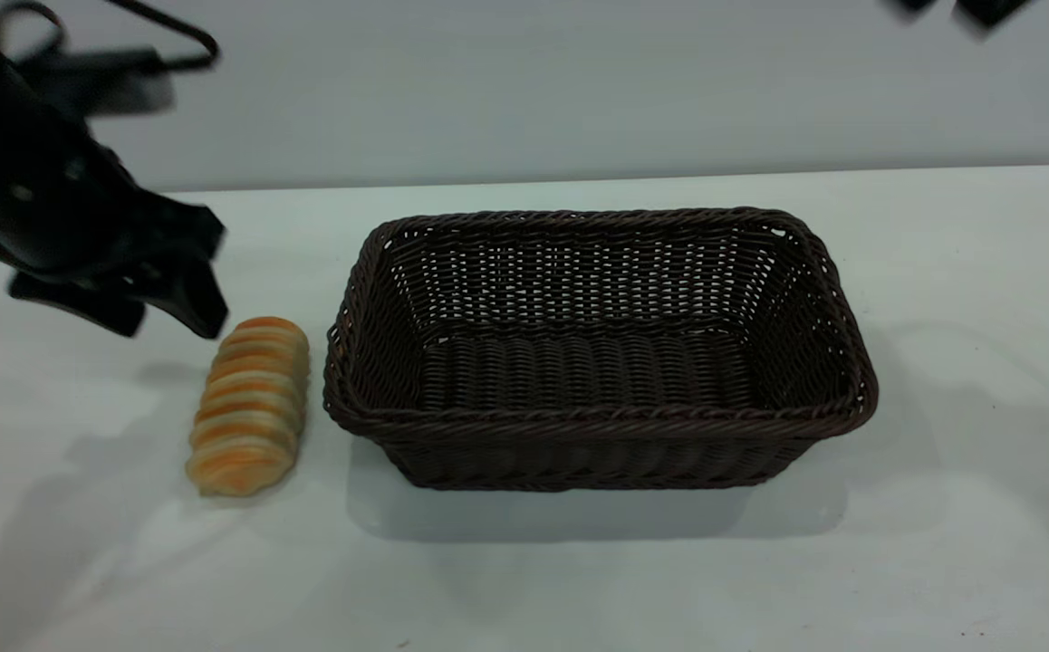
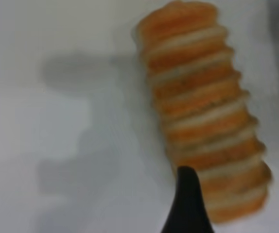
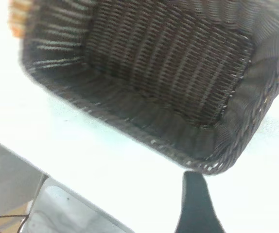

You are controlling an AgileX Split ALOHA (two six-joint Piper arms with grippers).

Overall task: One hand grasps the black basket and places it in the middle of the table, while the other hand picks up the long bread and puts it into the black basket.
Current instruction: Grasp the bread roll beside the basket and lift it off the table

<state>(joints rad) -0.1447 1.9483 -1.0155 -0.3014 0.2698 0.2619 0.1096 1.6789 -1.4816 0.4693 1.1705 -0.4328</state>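
The black basket (image 1: 597,426) stands empty in the middle of the table (image 1: 941,543). The long bread (image 1: 251,406) lies on the table just left of the basket, apart from it. My left gripper (image 1: 165,317) hovers open above the table, to the left of the bread. In the left wrist view one finger (image 2: 188,206) shows beside the bread (image 2: 205,111), not touching it. My right gripper (image 1: 952,7) is raised at the top right, open and empty. In the right wrist view one finger (image 3: 196,206) shows over the table near a corner of the basket (image 3: 168,63).
The table's back edge (image 1: 579,178) meets a plain grey wall. The table's edge and the floor beyond show in the right wrist view (image 3: 42,194). White tabletop surrounds the basket on all sides.
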